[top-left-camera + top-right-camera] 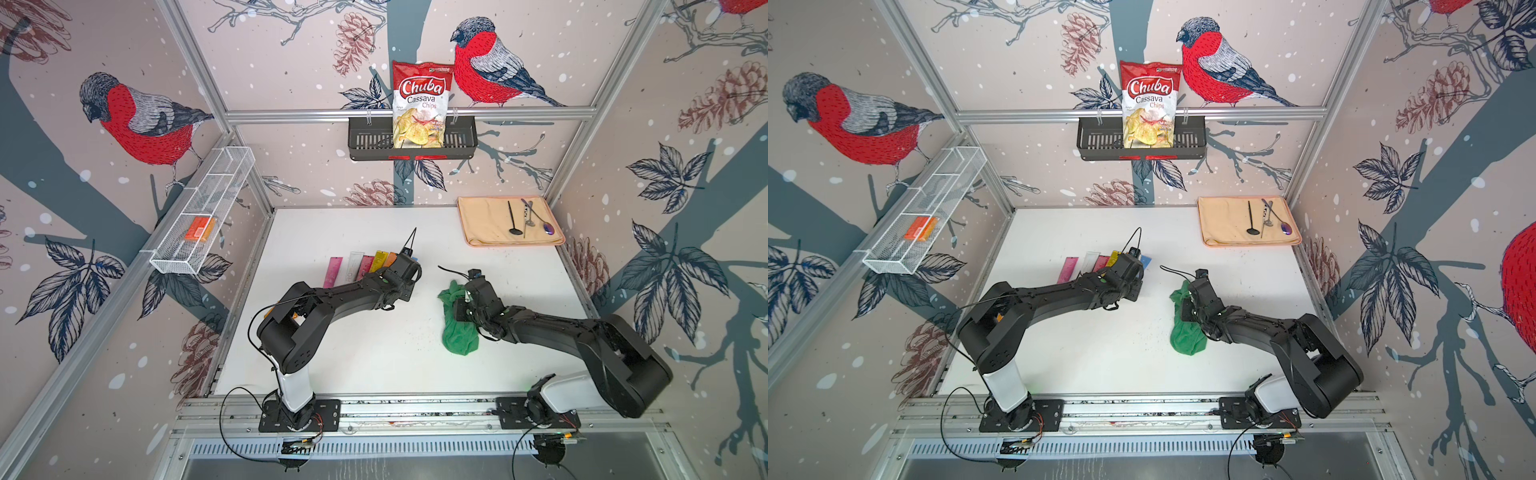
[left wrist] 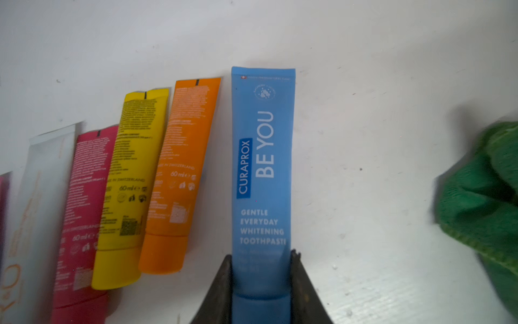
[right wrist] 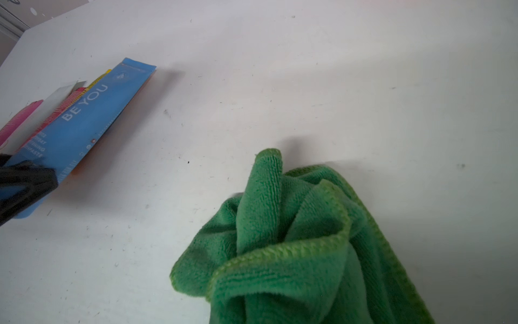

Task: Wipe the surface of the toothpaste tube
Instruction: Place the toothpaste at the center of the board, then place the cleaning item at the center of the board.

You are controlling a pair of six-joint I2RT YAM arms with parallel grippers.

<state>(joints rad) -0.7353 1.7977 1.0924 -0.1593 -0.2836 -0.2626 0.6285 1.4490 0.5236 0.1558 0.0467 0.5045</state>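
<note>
Setting: white desk (image 1: pixel 374 232) in a booth with bird-patterned walls.

Item 1: blue toothpaste tube (image 2: pixel 263 157), printed side up. It sits at the end of a row of tubes, just beside the orange tube (image 2: pixel 185 157). The yellow tube (image 2: pixel 134 168), red tube (image 2: pixel 84 196) and white tube (image 2: pixel 42 182) follow. Whether it rests on the desk or is raised cannot be told.

Item 2: left tool (image 2: pixel 261 254), jaws narrow, clamped either side of the blue toothpaste tube near its cap end.

Item 3: right tool (image 1: pixel 457 300), closed on a bunched green cloth (image 3: pixel 294 238), near the row but apart from it.

Item 4: beige mat (image 1: pixel 482 224) bearing cutlery, at the far corner of the desk.

Item 5: chips bag (image 1: pixel 419 104), upright in a black basket (image 1: pixel 365 139) on the rear wall.
</note>
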